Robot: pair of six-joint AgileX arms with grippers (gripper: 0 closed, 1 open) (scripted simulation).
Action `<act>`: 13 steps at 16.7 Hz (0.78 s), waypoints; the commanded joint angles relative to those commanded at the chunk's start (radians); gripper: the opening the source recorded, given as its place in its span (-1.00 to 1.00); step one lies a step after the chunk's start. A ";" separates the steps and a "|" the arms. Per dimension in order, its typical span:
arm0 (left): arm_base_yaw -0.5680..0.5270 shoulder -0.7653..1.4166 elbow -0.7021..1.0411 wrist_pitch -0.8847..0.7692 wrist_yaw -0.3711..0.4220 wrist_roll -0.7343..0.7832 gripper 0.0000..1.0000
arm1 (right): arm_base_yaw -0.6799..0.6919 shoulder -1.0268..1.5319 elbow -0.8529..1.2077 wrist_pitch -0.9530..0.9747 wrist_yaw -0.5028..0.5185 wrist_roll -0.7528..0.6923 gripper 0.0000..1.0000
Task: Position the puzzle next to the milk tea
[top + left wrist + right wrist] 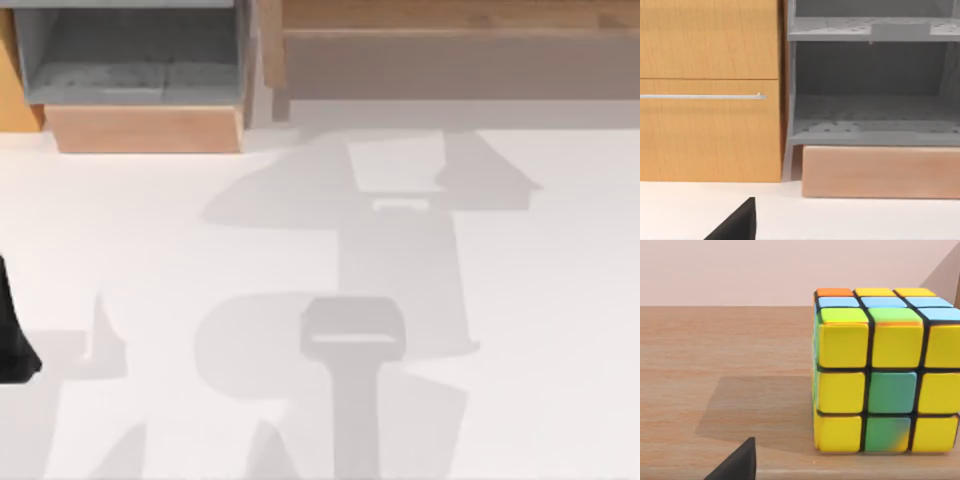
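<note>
Your white table (560,330) is bare but for shadows. Behind it: wood cabinet (710,90), grey shelf unit (870,80) beside that. Puzzle (885,372) rests on a wooden ledge (715,390), close before your right wrist camera. Neither gripper's state is readable; cannot tell.

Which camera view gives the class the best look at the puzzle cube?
The right wrist view: the puzzle cube sits close up on a wooden surface, with its mostly yellow face and two green squares toward the camera. The top view looks down on the white table and shadows, and the left wrist view faces a wooden cabinet and grey shelves.
</note>
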 joint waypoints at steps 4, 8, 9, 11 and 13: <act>0.000 0.000 0.000 0.000 0.000 0.000 1.00 | 0.007 0.015 0.027 -0.012 0.007 0.000 1.00; 0.000 0.000 0.000 0.000 0.000 0.000 1.00 | 0.020 0.091 0.138 -0.046 0.021 0.001 1.00; 0.000 0.000 0.000 0.000 0.000 0.000 1.00 | 0.024 0.114 0.170 -0.053 0.026 0.001 1.00; 0.000 0.000 0.000 0.000 0.000 0.000 1.00 | 0.033 0.162 0.228 -0.059 0.035 0.001 1.00; 0.000 0.000 0.000 0.000 0.000 0.000 1.00 | 0.040 0.203 0.269 -0.058 0.043 0.000 1.00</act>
